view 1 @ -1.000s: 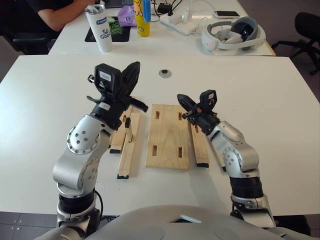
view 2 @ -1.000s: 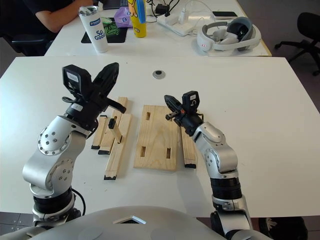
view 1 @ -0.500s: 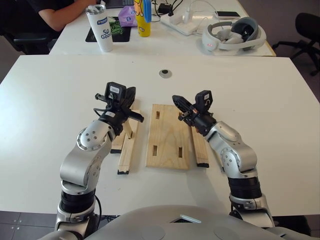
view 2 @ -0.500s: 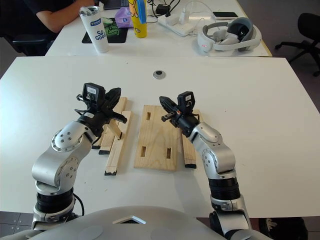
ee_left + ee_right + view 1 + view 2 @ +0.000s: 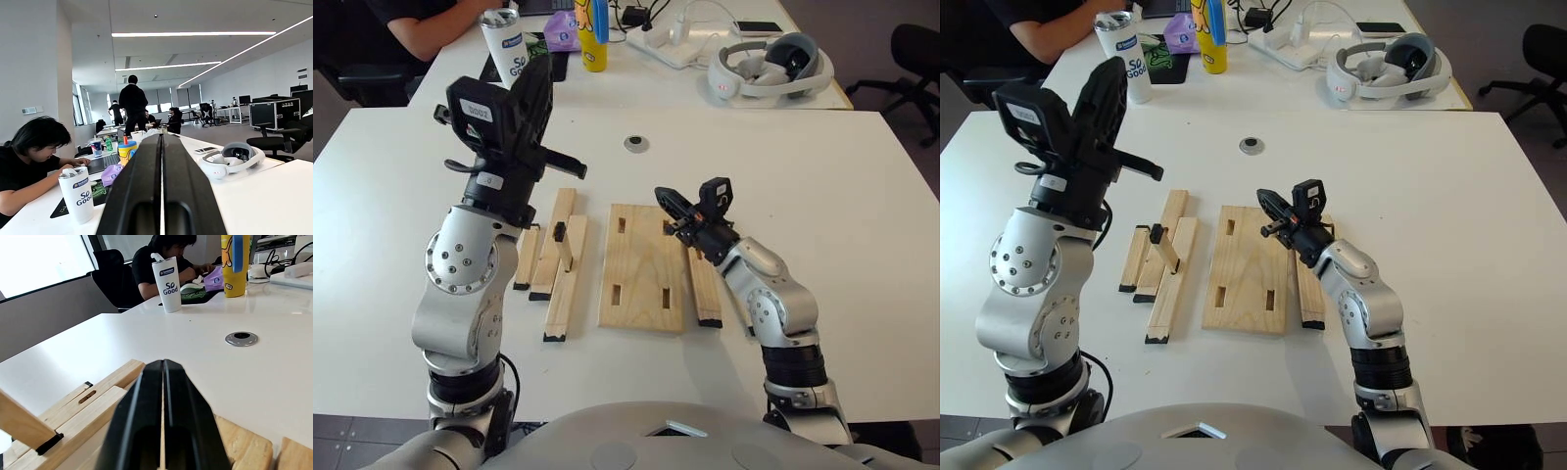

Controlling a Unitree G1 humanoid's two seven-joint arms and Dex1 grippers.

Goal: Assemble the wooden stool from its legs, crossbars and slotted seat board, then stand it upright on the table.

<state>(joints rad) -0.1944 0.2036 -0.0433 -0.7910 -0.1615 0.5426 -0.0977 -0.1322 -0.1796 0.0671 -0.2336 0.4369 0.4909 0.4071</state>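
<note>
Your left gripper (image 5: 536,83) has swung back up, high above the stool legs (image 5: 558,279) it hovered low over half a second ago; its fingers are pressed together, holding nothing. Your right gripper (image 5: 664,200) has hardly moved, closed and empty over the far edge of the slotted seat board (image 5: 641,269). Under its forearm, more wooden pieces (image 5: 707,294) lie partly hidden

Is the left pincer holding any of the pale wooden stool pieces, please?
No, the left pincer is shut on nothing and hangs high above the pale wooden legs.
</note>
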